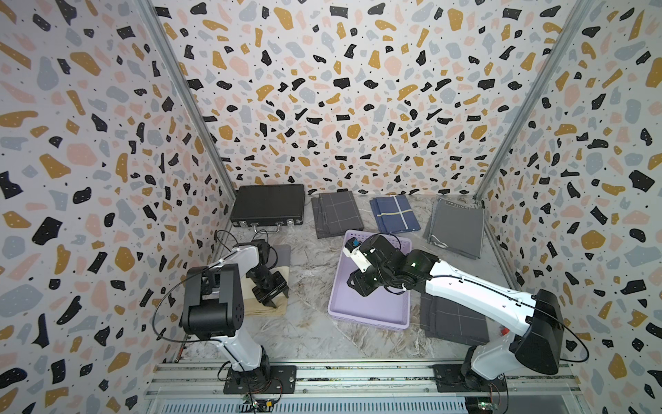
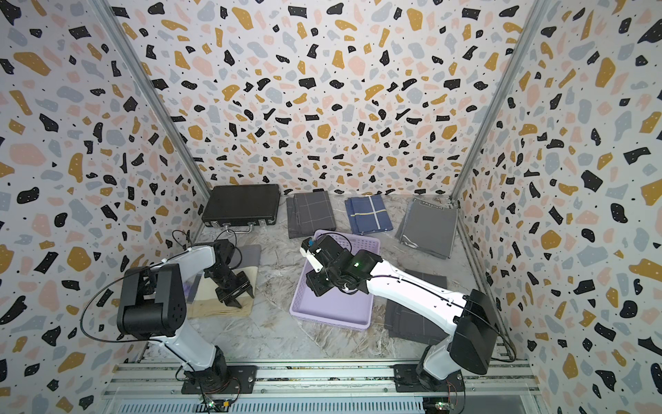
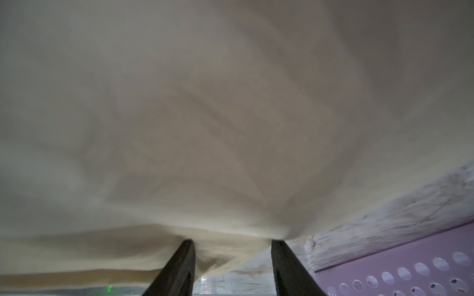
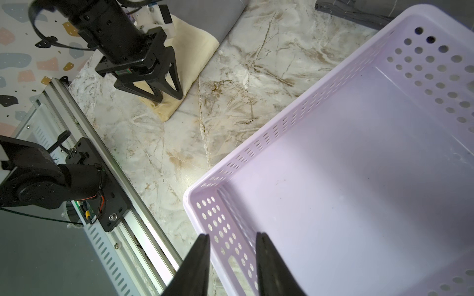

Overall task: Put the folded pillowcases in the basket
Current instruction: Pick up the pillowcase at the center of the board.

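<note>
Folded pillowcase (image 1: 265,309), cream with a grey far part, lies flat on the marble table (image 1: 311,272) at the robot's left. In both top views it sits outside the basket (image 1: 369,324), with a strip of bare marble between the two. We mark the same cloth in a top view (image 2: 215,308) and in the right wrist view (image 4: 195,51), where its near corner shows several stacked layers.

We see the left gripper (image 1: 279,300) pointing down onto the pillowcase near the edge that faces the basket. Its fingers stand spread. In the left wrist view the two dark fingers (image 3: 184,256) rest apart on the cloth (image 3: 230,115), and a soft bulge of fabric rises between them. The perforated basket wall (image 3: 410,256) shows just beyond.

We find the right gripper (image 1: 358,286) above the basket's left side. In the right wrist view its fingers (image 4: 200,256) are parted, with nothing between them but the lavender end wall below. They do not touch the rim (image 4: 282,120).

Along the far wall we note a black briefcase (image 1: 268,204), a grey checked cloth (image 1: 336,215), a blue cloth (image 1: 394,213) and a plain grey cloth (image 1: 456,225). Another dark checked cloth (image 1: 451,322) lies under the right arm, just beside the basket.
</note>
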Controlling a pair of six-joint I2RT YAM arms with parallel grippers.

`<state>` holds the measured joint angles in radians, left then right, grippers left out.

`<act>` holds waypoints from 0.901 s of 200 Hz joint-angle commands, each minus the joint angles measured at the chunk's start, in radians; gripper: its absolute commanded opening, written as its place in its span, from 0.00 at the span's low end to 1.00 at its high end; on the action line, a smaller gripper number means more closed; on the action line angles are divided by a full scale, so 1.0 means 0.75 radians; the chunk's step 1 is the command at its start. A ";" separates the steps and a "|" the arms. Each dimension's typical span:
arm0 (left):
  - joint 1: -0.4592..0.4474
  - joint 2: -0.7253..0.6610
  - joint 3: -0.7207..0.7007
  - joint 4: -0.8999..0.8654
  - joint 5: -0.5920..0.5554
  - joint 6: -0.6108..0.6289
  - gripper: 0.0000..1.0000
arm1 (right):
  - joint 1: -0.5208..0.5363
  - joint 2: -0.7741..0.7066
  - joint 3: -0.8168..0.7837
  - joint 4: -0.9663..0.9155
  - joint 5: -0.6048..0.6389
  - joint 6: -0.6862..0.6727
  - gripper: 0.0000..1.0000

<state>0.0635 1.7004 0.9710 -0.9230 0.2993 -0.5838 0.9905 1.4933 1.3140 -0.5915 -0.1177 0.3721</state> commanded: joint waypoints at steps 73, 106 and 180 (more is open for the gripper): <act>-0.264 0.125 -0.034 0.294 0.274 -0.258 0.52 | 0.003 -0.102 0.041 -0.065 0.117 -0.048 0.39; -0.312 0.126 0.039 0.289 0.265 -0.246 0.52 | 0.003 -0.073 0.060 -0.081 0.104 -0.059 0.39; -0.310 -0.253 0.162 0.132 0.265 -0.078 0.86 | 0.003 0.041 0.191 -0.113 0.022 -0.111 0.45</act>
<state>-0.1707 1.6493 1.0058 -0.7570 0.5392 -0.7158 0.9905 1.5063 1.3861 -0.6418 -0.0784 0.3195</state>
